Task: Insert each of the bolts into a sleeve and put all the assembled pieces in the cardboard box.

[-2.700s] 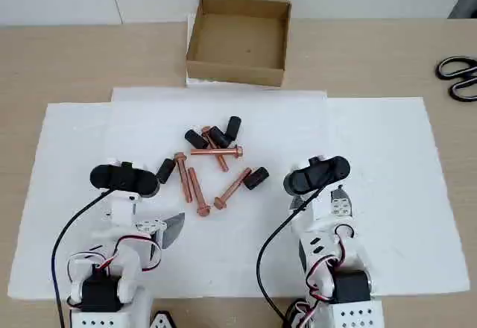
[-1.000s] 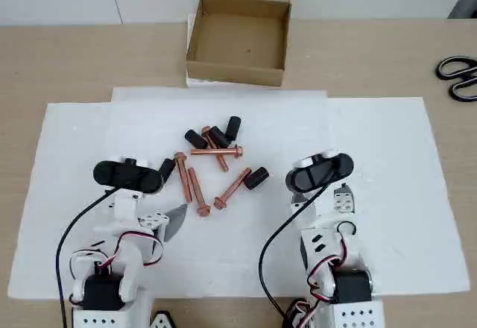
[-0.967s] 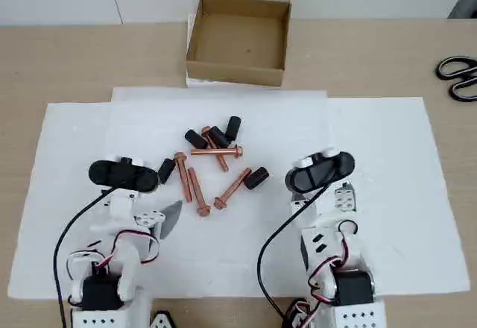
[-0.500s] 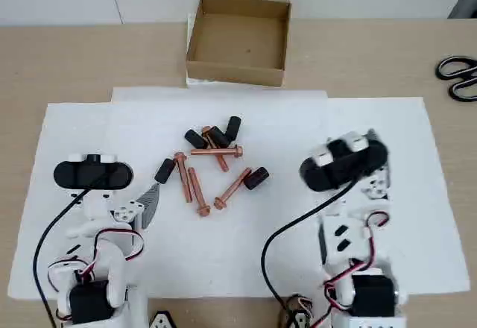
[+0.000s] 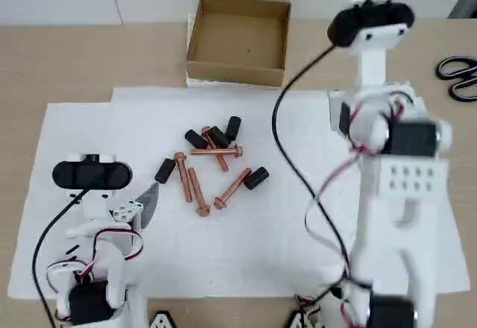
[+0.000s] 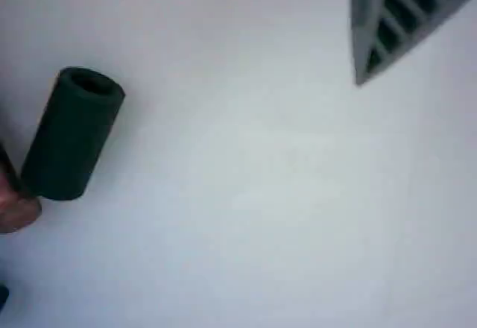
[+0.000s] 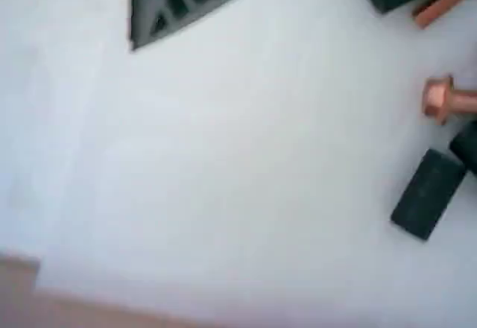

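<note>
From above, the bolts (image 5: 198, 191) and black sleeves (image 5: 218, 136) lie loose in one heap on the white sheet (image 5: 74, 134), none joined as far as we can judge. The cardboard box (image 5: 235, 74) beyond the sheet holds nothing. The left hand (image 5: 151, 197) sits low, just beside the nearest sleeve (image 5: 165, 170). The right arm (image 5: 387, 138) stands raised over the bench (image 5: 74, 52), its black cable (image 5: 277, 130) hanging near the heap. That cable could sweep parts aside if the arm comes down.

In the left wrist view, that sleeve (image 6: 71, 134) lies with a bolt (image 6: 13, 212) just beside its end, and a ribbed part of the left hand (image 6: 395, 22) is apart from both. We cannot tell whether this hand is apart or together. A grab here might catch the bolt too (round parts roll readily).

In the right wrist view, the right hand (image 7: 186, 0) hangs well apart from a sleeve (image 7: 428, 194) and a bolt head (image 7: 440, 98). We cannot tell its state either. A descent from so far off could miss.
</note>
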### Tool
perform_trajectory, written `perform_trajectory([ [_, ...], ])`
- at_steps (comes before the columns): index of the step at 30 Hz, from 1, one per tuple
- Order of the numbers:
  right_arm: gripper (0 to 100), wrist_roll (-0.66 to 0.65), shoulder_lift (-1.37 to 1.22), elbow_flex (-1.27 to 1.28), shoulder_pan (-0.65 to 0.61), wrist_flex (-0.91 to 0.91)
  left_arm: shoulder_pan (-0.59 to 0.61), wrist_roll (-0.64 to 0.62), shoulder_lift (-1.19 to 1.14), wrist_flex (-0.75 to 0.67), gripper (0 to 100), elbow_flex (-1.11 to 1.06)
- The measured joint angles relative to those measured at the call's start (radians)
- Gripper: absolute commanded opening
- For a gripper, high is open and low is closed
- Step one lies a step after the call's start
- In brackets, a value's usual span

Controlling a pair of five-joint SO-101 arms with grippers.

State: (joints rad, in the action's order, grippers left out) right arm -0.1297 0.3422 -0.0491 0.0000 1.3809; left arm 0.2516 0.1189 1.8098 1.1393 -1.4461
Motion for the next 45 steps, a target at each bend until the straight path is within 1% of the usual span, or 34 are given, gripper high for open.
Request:
perform_trajectory([
  [3,23.1,0.040,-0.138,-0.161,0.000,0.138,0.055,0.000,-0.015,0.000,34,0.049],
  [6,23.1,0.066,-0.187,-0.213,0.000,0.150,0.104,0.000,-0.120,0.000,34,0.137],
  [9,23.1,0.149,-0.204,-0.222,-0.002,0.150,0.121,0.000,-0.302,0.000,34,0.269],
  [13,23.1,0.226,-0.227,-0.222,-0.032,0.153,0.123,0.000,-0.624,0.017,34,0.508],
  [18,23.1,0.284,-0.305,-0.222,-0.118,0.167,0.098,0.000,-0.997,0.146,34,0.787],
  [21,23.1,0.292,-0.387,-0.198,-0.167,0.167,0.055,0.000,-1.126,0.198,34,0.847],
  [30,23.1,0.292,-0.637,-0.195,-0.324,0.167,-0.075,0.000,-1.174,0.203,34,0.861],
  [38,23.2,0.292,-0.773,-0.195,-0.336,0.172,-0.132,0.000,-1.174,0.189,34,0.855],
  [45,23.1,0.292,-0.783,-0.265,-0.347,0.276,-0.133,0.000,-1.174,0.126,34,0.810],
])
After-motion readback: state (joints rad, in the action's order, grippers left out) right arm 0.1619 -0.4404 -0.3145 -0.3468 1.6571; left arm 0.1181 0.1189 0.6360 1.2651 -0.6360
